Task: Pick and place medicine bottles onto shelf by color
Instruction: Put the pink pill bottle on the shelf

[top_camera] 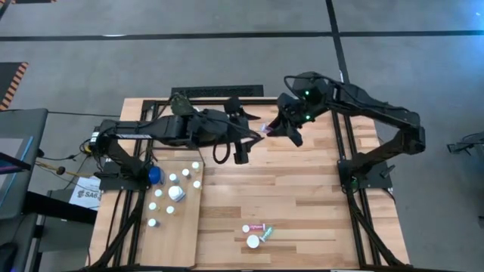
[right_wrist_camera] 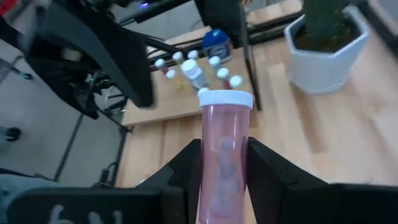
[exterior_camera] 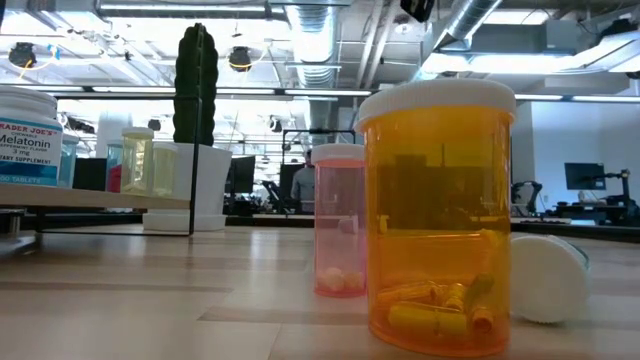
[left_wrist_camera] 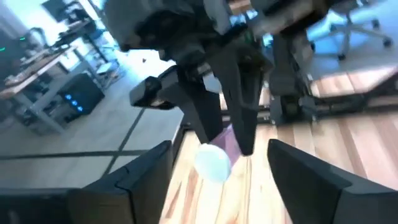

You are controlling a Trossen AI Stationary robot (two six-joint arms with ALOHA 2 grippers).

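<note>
Amber bottle [exterior_camera: 438,215] stands nearest the low camera on the worktop [top_camera: 302,196], a smaller pink one [exterior_camera: 339,220] just behind it. Farther back, mid-air, the right gripper [right_wrist_camera: 219,163] has its fingers clamped on a pink bottle [right_wrist_camera: 222,149], white cap pointing at the left gripper [left_wrist_camera: 217,171], whose fingers stand wide apart either side of that cap. Risk: a handover where the right lets go early and the bottle drops. Beyond sits the shelf [top_camera: 181,234] with capped bottles [top_camera: 172,193].
</note>
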